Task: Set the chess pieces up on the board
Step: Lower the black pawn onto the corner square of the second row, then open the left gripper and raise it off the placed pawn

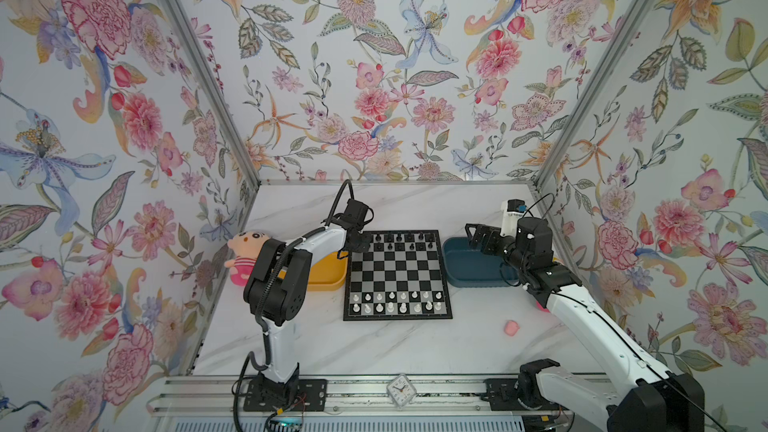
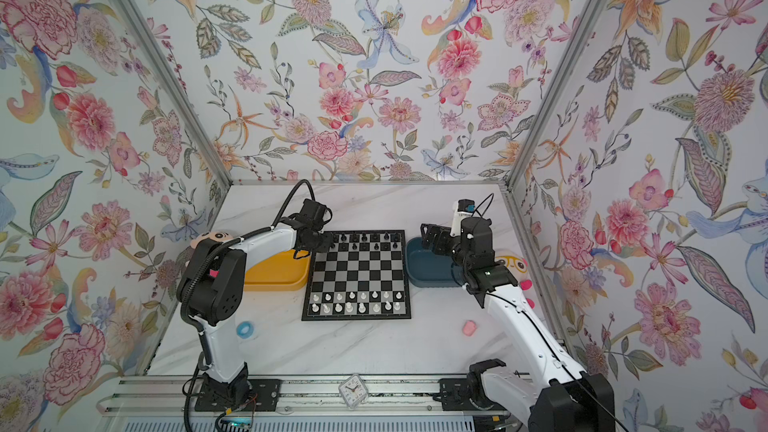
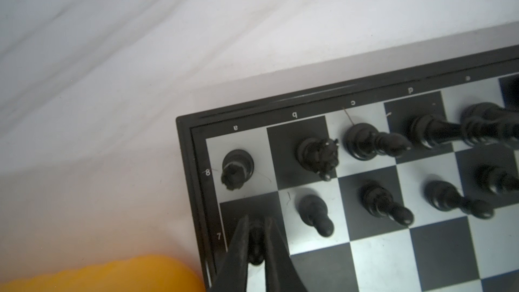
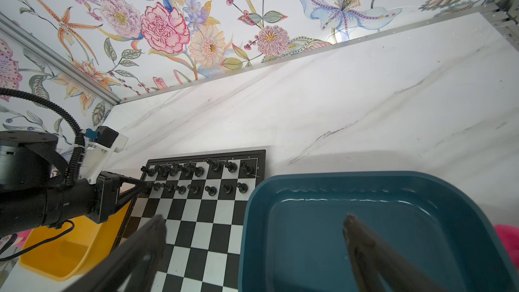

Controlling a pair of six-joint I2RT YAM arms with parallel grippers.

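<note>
White pieces [image 1: 395,303] stand on the near 2 rows of the board [image 1: 397,272]. Farther, your right gripper [image 4: 254,220] gapes over the blue tray [image 4: 365,176]. Farthest, your left gripper [image 3: 257,220] pinches a black pawn [image 3: 256,245] on a7: open gently, then lift straight.

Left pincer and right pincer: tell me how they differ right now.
The left pincer is closed on a black pawn; the right pincer stands wide open, holding nothing. The left pincer is down at a corner of the board, on the black pieces' side; the right pincer hangs above the rim of the blue tray. Both are dark and tapered.
</note>
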